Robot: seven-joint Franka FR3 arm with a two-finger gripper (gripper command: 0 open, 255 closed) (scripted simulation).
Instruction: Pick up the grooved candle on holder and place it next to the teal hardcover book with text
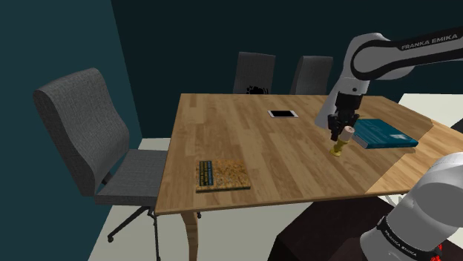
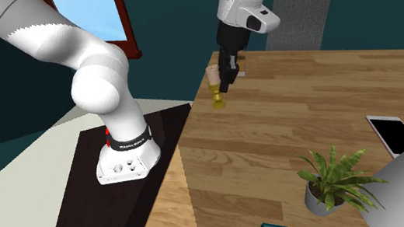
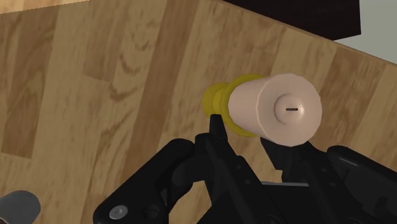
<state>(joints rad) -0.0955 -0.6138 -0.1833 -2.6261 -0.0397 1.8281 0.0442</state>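
Clenching jaws around the yellow holder, just below its pale candle. Looking light, rigid, tippy; gripping low.

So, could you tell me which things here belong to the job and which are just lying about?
Job: pale pink candle on yellow holder; teal hardcover book; black gripper.
Lying about: flat white tablet; brown patterned book; potted green plant.

Candle was pale peach on a yellow holder; gripper black; table light wood-grain; book teal; second book speckled tan, dark striped spine; chair grey.
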